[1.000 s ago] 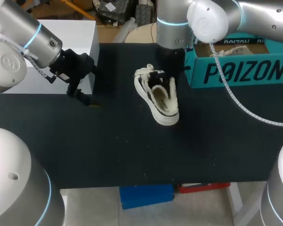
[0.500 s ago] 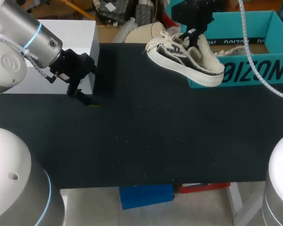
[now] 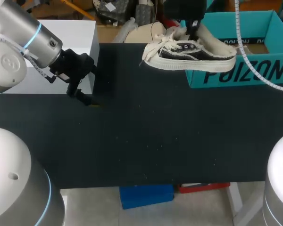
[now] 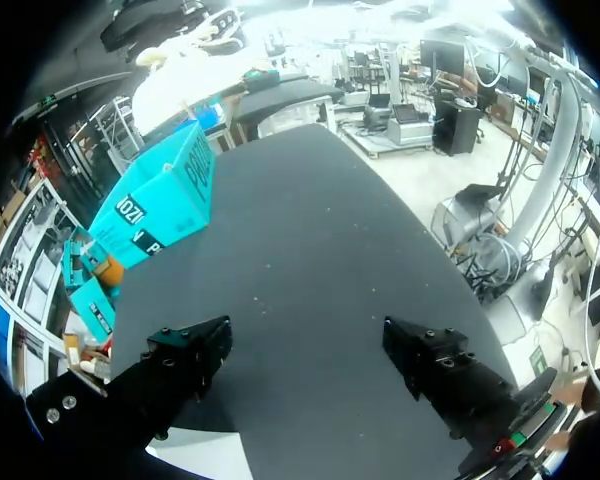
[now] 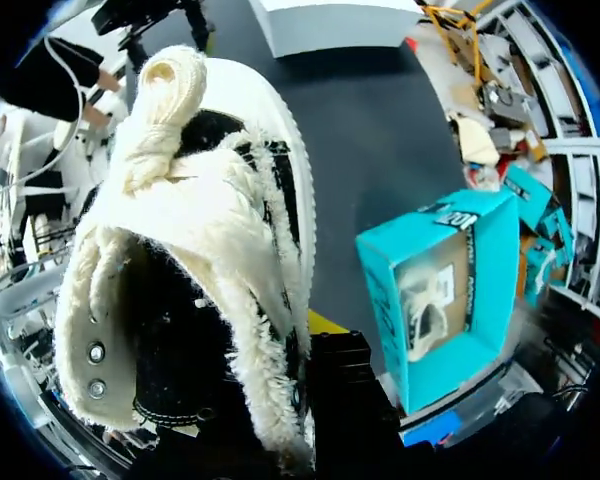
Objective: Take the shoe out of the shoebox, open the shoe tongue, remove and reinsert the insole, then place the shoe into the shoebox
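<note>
- Table (image 3: 141, 141): black top; both arms are over its far half.
- White box (image 3: 80, 33): far left corner, just behind the left gripper.
- Shoebox (image 3: 254, 70): teal, open, far right of the table; something pale lies inside.
- Shoe (image 3: 188, 54): black with cream fleece lining and white sole. It is held up off the table, sole down and about level, toe toward the middle and heel at the shoebox's near left corner.
- Right gripper (image 3: 192, 29): clamped on the shoe at its collar from above. One finger shows outside the lining; the other is probably hidden inside.
- Left gripper (image 4: 310, 360): fingers apart, nothing between them, well above the table's left side.
</note>
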Controlling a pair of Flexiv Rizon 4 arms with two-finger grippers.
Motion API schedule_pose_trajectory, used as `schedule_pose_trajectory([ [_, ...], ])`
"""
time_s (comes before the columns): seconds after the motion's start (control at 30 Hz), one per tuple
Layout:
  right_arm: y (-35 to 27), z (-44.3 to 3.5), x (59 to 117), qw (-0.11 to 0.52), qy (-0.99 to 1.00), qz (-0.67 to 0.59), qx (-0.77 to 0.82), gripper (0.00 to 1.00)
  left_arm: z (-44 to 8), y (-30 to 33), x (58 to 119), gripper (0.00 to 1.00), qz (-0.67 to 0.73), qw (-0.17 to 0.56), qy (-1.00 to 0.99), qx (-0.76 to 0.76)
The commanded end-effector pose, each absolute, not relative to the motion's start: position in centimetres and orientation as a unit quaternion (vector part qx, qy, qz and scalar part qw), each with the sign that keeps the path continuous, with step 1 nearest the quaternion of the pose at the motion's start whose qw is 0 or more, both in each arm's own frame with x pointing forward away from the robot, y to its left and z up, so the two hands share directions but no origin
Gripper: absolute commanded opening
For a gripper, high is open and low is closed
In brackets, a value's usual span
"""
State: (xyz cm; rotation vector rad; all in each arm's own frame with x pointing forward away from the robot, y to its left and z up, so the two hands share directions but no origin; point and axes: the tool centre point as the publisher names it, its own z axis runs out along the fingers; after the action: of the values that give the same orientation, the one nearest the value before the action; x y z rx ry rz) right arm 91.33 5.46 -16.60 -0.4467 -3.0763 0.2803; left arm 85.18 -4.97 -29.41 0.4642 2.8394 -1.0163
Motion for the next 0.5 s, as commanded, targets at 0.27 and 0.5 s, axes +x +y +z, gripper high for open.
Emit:
schedule_pose_trajectory([
  [0.27, 6.0, -16.3, 95.5, -0.004, -0.986, 0.123, -0.11, 0.0, -29.5, -5.0, 85.1, 1.0, -0.333, 0.047, 0.93, 0.152],
  [0.5, 1.2, -16.0, 102.1, -0.009, -0.988, 0.15, -0.046, 0.0, -29.5, -5.0, 85.1, 1.0, -0.333, 0.047, 0.93, 0.152],
])
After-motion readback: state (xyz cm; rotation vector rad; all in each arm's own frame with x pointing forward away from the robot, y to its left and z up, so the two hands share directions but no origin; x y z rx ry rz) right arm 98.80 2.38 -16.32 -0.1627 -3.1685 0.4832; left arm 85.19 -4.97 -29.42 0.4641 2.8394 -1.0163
